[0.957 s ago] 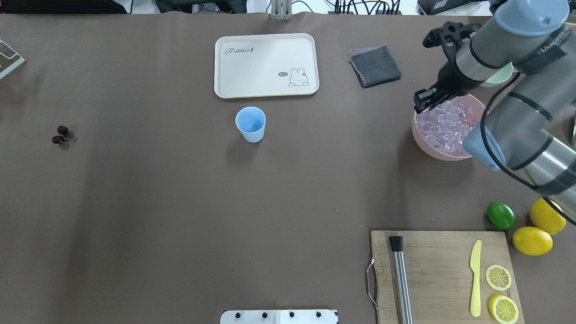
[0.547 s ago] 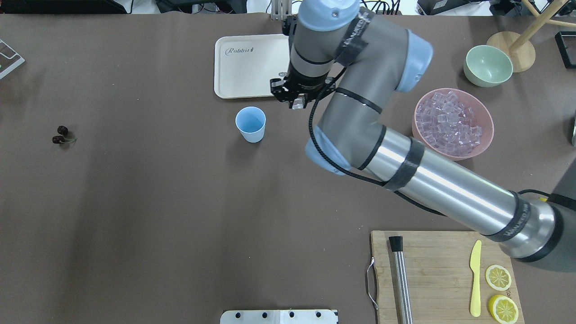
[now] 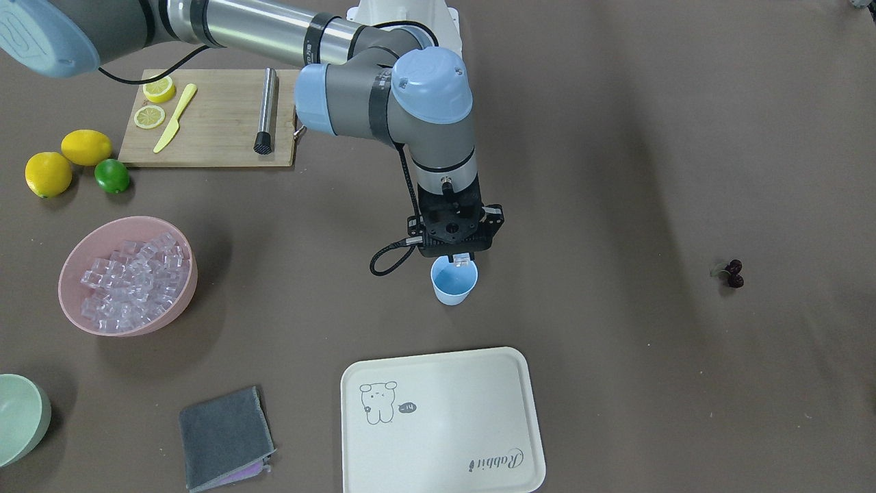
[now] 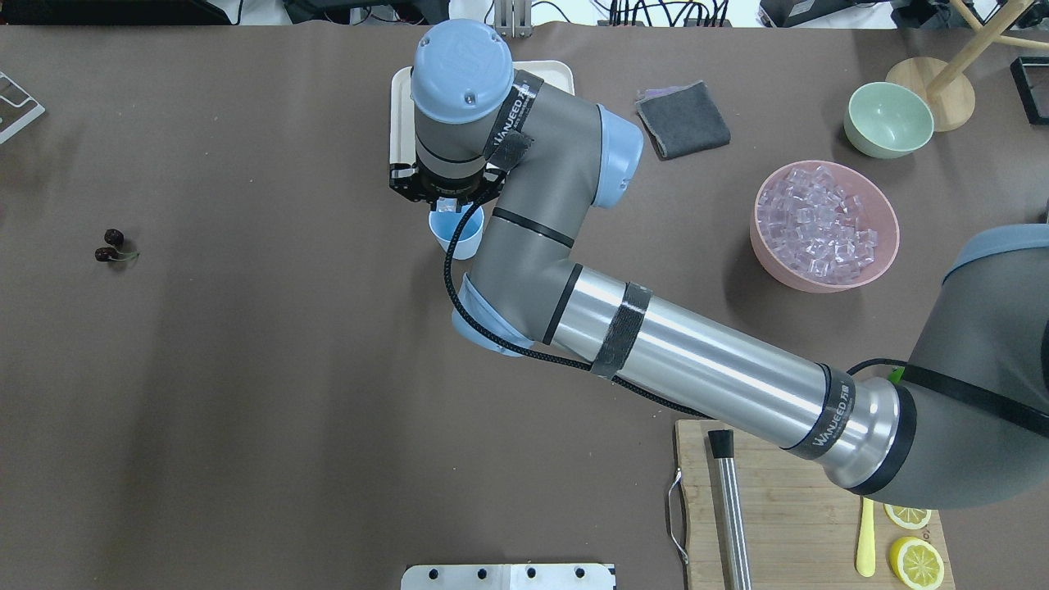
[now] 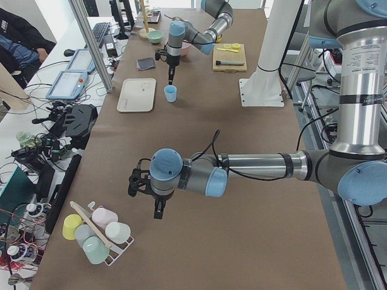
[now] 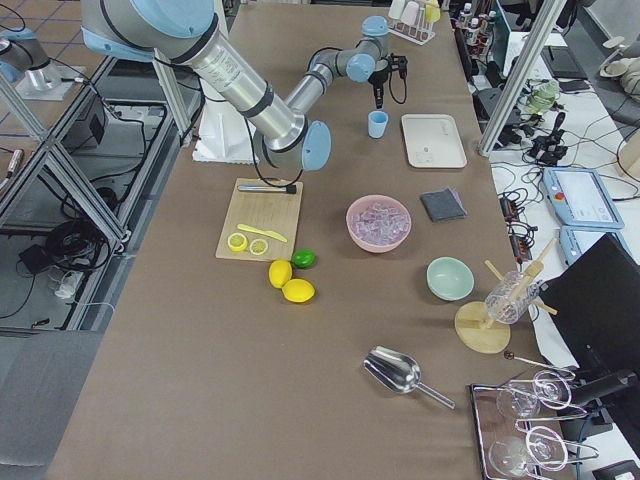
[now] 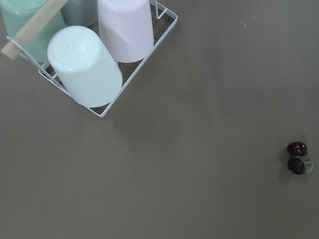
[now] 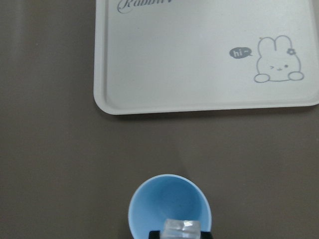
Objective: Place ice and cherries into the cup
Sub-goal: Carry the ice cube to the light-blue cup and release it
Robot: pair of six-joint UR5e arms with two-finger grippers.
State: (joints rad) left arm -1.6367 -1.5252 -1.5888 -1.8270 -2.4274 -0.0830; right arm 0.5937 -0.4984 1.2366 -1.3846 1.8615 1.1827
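Ice cube (image 8: 182, 229) in the right hand's (image 3: 460, 258) grip, now directly above the cup (image 3: 452, 292), no longer beside it

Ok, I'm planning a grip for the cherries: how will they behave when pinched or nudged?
The cherries are small and round, so a nudge would probably roll them across the flat table. They look light. The thin stems joining them likely flex, so lifting one may leave the other dangling.
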